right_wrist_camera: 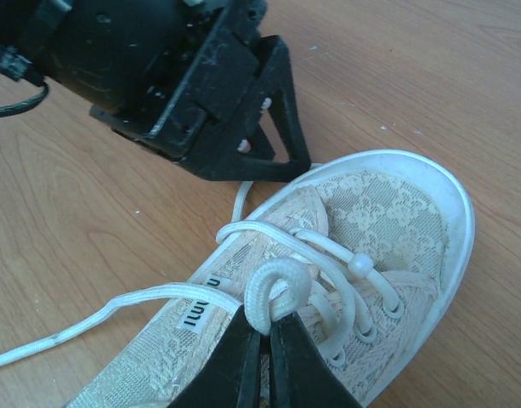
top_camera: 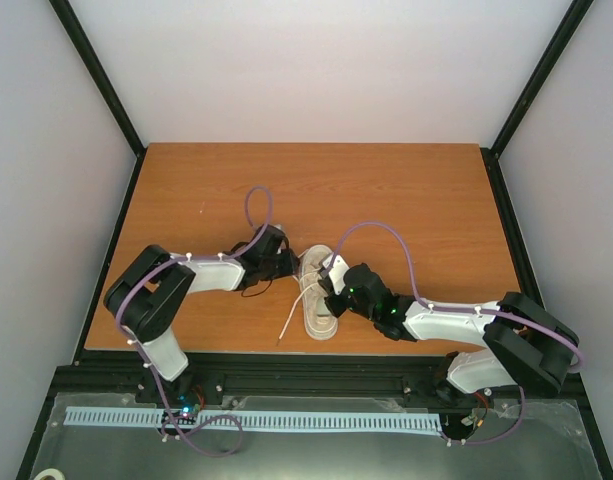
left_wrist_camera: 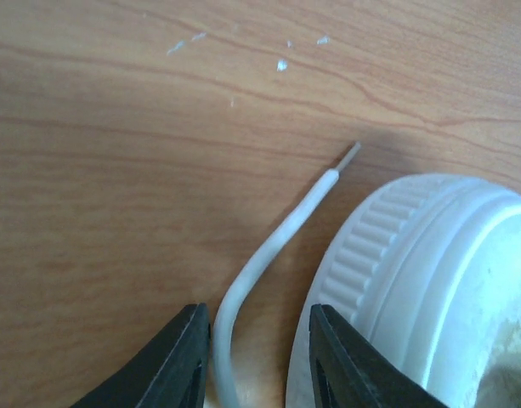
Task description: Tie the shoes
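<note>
The cream lace-fabric shoe [top_camera: 319,320] lies on the wooden table between my two arms, toe towards the back. My right gripper [right_wrist_camera: 264,330] is shut on a loop of white lace [right_wrist_camera: 277,285] over the eyelets of the shoe [right_wrist_camera: 387,212]. In the top view the right gripper [top_camera: 331,292] sits over the shoe's middle. My left gripper [left_wrist_camera: 258,313] stands open at the shoe's left side near the toe. A thin lace end [left_wrist_camera: 277,234] runs between its fingers, close to the left one and unpinched. The ribbed white sole [left_wrist_camera: 430,272] is just right of its right finger.
A second lace end [top_camera: 289,325] trails off the shoe's left side toward the near table edge. The left arm's black gripper body [right_wrist_camera: 201,85] fills the upper left of the right wrist view. Bare wood table [top_camera: 406,200] stretches behind, bounded by black frame rails.
</note>
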Motion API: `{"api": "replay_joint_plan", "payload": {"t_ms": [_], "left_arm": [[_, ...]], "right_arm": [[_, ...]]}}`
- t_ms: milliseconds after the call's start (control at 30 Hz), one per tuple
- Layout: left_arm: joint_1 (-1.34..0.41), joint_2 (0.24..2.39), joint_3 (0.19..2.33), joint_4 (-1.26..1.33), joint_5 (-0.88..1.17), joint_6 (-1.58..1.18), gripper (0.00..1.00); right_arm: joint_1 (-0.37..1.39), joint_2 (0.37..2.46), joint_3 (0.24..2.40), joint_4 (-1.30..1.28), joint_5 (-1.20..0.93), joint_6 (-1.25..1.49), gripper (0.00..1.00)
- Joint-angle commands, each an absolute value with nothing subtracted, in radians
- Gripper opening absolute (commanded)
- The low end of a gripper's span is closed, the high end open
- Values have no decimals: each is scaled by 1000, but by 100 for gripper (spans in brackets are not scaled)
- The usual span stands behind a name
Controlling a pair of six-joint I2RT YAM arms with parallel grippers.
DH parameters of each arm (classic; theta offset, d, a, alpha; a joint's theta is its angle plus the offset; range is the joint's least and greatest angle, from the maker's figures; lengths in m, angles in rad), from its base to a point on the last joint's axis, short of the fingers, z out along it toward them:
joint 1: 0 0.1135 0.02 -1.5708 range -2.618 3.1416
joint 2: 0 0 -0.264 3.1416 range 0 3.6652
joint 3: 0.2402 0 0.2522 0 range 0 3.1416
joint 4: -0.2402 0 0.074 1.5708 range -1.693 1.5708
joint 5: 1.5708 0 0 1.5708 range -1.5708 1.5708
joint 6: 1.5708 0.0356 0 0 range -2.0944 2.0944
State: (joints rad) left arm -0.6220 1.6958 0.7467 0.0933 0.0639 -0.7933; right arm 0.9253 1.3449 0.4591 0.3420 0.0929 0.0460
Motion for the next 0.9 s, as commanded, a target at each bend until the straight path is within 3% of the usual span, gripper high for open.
{"api": "replay_joint_plan", "payload": {"t_ms": [0, 433, 600, 867], "left_arm": [[-630, 1772, 785, 11, 24, -745, 36], [-714, 1801, 822, -170, -202, -675, 18], [-715, 1800, 818, -168, -205, -676, 1], [-715, 1455, 702, -107, -242, -677, 1]], "right_arm": [[927, 1354, 484, 380, 100, 46, 3], [927, 1339, 475, 381, 107, 50, 3], [927, 1334, 476, 374, 118, 57, 3], [927, 1289, 511, 279, 158, 119, 3]]}}
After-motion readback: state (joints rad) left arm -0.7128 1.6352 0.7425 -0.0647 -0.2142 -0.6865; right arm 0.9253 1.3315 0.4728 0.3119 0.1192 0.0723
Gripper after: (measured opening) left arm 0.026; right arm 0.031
